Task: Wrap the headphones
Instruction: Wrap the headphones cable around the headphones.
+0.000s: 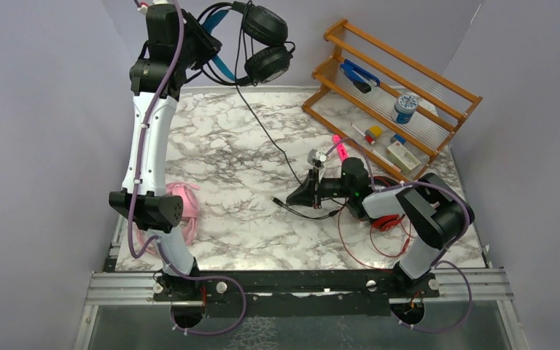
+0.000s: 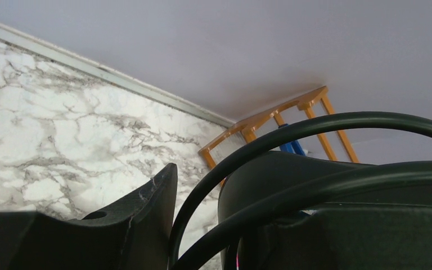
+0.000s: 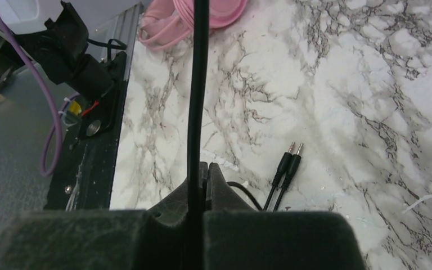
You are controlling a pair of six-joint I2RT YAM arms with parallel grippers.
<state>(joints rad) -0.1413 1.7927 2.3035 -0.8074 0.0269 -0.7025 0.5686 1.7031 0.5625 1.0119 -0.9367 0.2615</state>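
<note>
My left gripper (image 1: 208, 51) is raised at the back left, shut on the blue headband of the black headphones (image 1: 266, 44). In the left wrist view one earcup (image 2: 315, 185) and loops of cable (image 2: 292, 132) fill the space beside my finger (image 2: 146, 214). The thin black cable (image 1: 277, 149) runs down to mid-table, where my right gripper (image 1: 300, 195) (image 3: 207, 169) is shut on it. Its twin plugs (image 3: 292, 154) lie on the marble just beyond. The pink headphones (image 1: 182, 200) lie by the left arm. The red headphones (image 1: 388, 221) lie under the right arm.
A wooden rack (image 1: 401, 95) at the back right holds small items, among them a blue-lidded jar (image 1: 406, 108). A red cable loop (image 1: 350, 248) spreads over the marble near the right arm's base. Grey walls close in the table on three sides.
</note>
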